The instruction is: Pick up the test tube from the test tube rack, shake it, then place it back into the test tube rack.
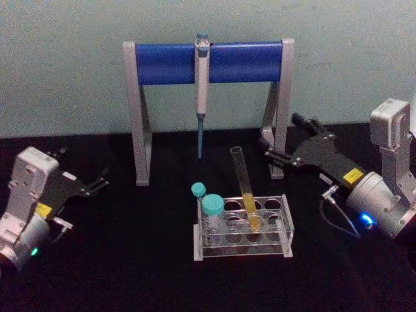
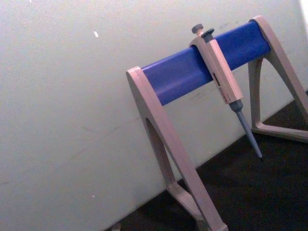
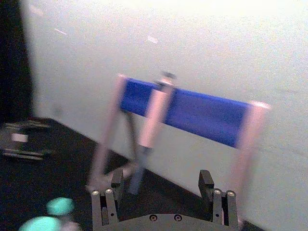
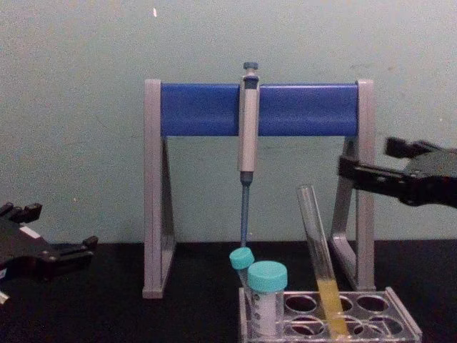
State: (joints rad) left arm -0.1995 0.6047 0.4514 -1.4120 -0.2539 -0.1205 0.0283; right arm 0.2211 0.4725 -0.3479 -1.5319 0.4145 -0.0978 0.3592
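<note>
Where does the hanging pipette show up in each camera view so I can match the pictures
Head view: pipette top centre, hanging from the blue bar.
Left wrist view: upper right, tilted.
Right wrist view: centre left, blurred.
Chest view: centre, above the teal-capped tubes.
Shared landmark: the grey-and-blue stand.

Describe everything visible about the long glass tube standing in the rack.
The test tube is a long, slim, clear glass tube, open at the top with no cap. Yellow liquid fills roughly its lower third. It stands in a hole of the clear plastic test tube rack, leaning so its mouth tilts toward the robot's left. Only the rack touches it. The right pincer is open, apart from it.
</note>
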